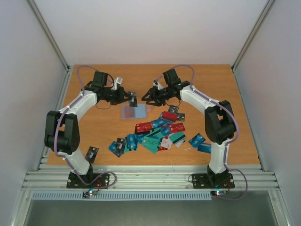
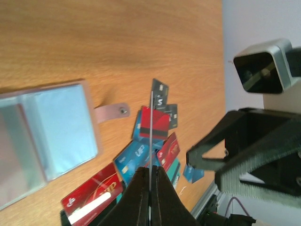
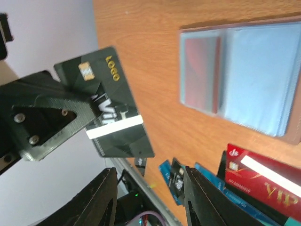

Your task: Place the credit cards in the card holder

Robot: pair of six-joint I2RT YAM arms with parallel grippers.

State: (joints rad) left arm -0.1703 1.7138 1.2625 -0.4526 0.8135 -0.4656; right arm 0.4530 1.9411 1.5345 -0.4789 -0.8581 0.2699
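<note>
The card holder [image 1: 134,112] lies open on the table, with light blue and pinkish pockets; it also shows in the left wrist view [image 2: 47,134] and the right wrist view [image 3: 244,77]. My left gripper [image 1: 126,97] is shut on a black credit card [image 1: 132,99], held above the holder's far edge. That card is edge-on in the left wrist view [image 2: 151,136] and face-on in the right wrist view [image 3: 106,110]. My right gripper [image 1: 146,97] is open and empty, facing the card from a short way to its right. Several credit cards [image 1: 160,132] lie in a loose pile nearer the front.
One black card [image 1: 91,154] lies alone by the left arm's base. Two blue cards [image 1: 200,142] lie at the pile's right end. A red card [image 3: 263,174] sits just below the holder. Grey walls enclose the table [image 1: 211,89].
</note>
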